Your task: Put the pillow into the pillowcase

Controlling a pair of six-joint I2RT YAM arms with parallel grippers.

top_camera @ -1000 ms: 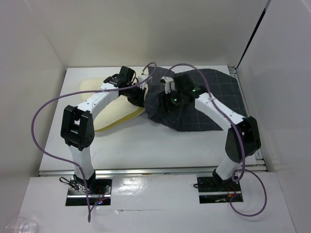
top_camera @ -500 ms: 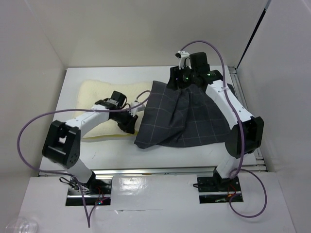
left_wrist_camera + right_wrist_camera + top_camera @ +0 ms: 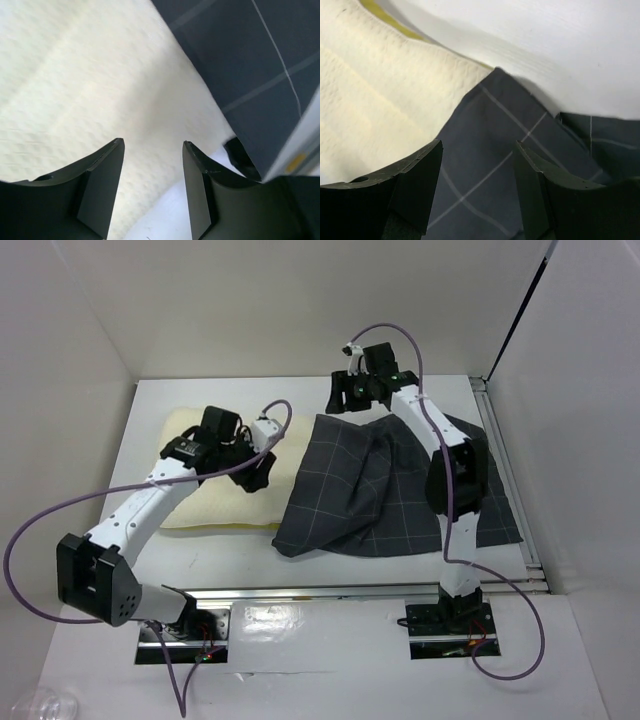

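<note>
Nearest the arm bases: near hem of the pillowcase (image 3: 350, 530), spread out and rumpled on the table (image 3: 300, 565), centre to right. Just left of it the pillow (image 3: 190, 510), lying flat, right end touching the case's left edge; tucked under or not, cannot tell. Judged not inside yet, with most of the cream surface bare.

Mid-depth: left gripper (image 3: 262, 478) over the pillow's right end, beside the case edge. Jaws apart, gripping nothing. In its wrist view pillow and some bare white table below the gap, dark cloth off to the right.

Farthest: right gripper (image 3: 337, 398) above the case's far left corner, near the back wall. Jaws spread wide, empty. In its wrist view the cloth corner lies under the gap, pillow to the left.

Step in hand, probably: fresh grasps to open the mouth of the case. To do it well:
- Pinch only the top layer at the far corner, not both.
- Lift just enough to make a gap.
- Take the pillow by its right end with the left and feed it in corner first.
- Keep the case pinned so it does not slide along with the pillow.
</note>
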